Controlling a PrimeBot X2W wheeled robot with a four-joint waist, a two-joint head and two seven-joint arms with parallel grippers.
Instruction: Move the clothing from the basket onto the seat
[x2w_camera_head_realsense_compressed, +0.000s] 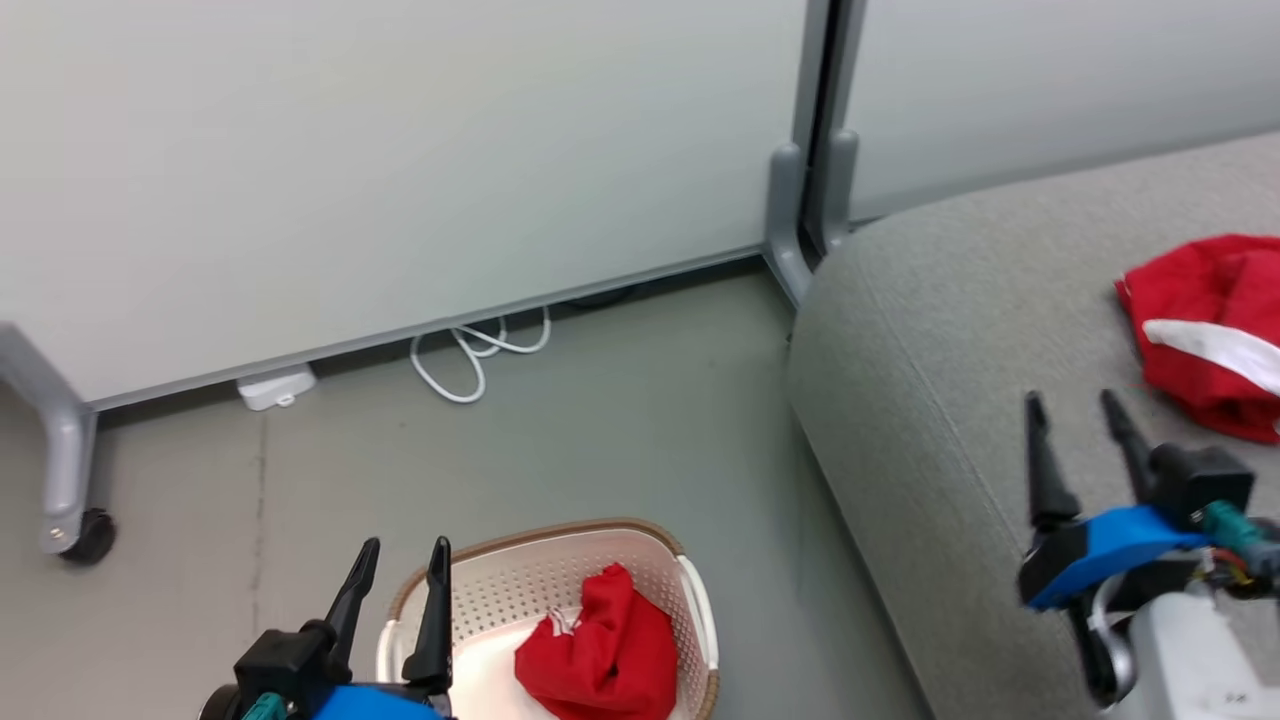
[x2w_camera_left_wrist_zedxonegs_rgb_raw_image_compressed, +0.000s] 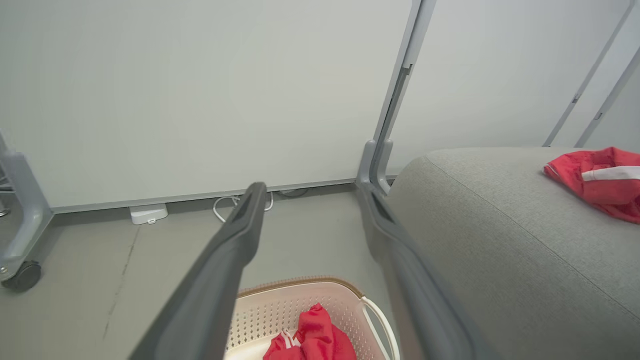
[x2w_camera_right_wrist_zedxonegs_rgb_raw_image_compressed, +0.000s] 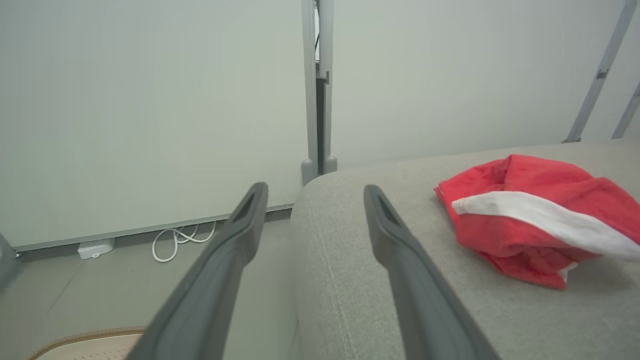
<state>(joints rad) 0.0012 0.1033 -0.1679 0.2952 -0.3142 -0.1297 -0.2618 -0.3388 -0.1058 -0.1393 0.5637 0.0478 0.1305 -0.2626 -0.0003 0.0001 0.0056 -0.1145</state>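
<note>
A red garment with a white stripe (x2w_camera_head_realsense_compressed: 1205, 335) (x2w_camera_right_wrist_zedxonegs_rgb_raw_image_compressed: 530, 220) (x2w_camera_left_wrist_zedxonegs_rgb_raw_image_compressed: 597, 180) lies crumpled on the grey seat (x2w_camera_head_realsense_compressed: 950, 400) (x2w_camera_right_wrist_zedxonegs_rgb_raw_image_compressed: 400, 300) (x2w_camera_left_wrist_zedxonegs_rgb_raw_image_compressed: 500, 240) at the right. Below and left of it, my right gripper (x2w_camera_head_realsense_compressed: 1075, 405) (x2w_camera_right_wrist_zedxonegs_rgb_raw_image_compressed: 312, 192) hovers open and empty over the seat's front left part. On the floor stands the cream basket (x2w_camera_head_realsense_compressed: 530, 580) (x2w_camera_left_wrist_zedxonegs_rgb_raw_image_compressed: 280, 307) (x2w_camera_right_wrist_zedxonegs_rgb_raw_image_compressed: 85, 342), with a red garment (x2w_camera_head_realsense_compressed: 600, 655) (x2w_camera_left_wrist_zedxonegs_rgb_raw_image_compressed: 315, 337) bunched inside it. My left gripper (x2w_camera_head_realsense_compressed: 405, 550) (x2w_camera_left_wrist_zedxonegs_rgb_raw_image_compressed: 312, 192) is open and empty just above the basket's left rim.
Pale partition panels (x2w_camera_head_realsense_compressed: 400, 150) on grey legs stand behind, one with a castor (x2w_camera_head_realsense_compressed: 85, 535) at the left. A white cable (x2w_camera_head_realsense_compressed: 475, 355) and a small white box (x2w_camera_head_realsense_compressed: 275, 385) lie on the grey floor (x2w_camera_head_realsense_compressed: 650, 420) at the panel's foot.
</note>
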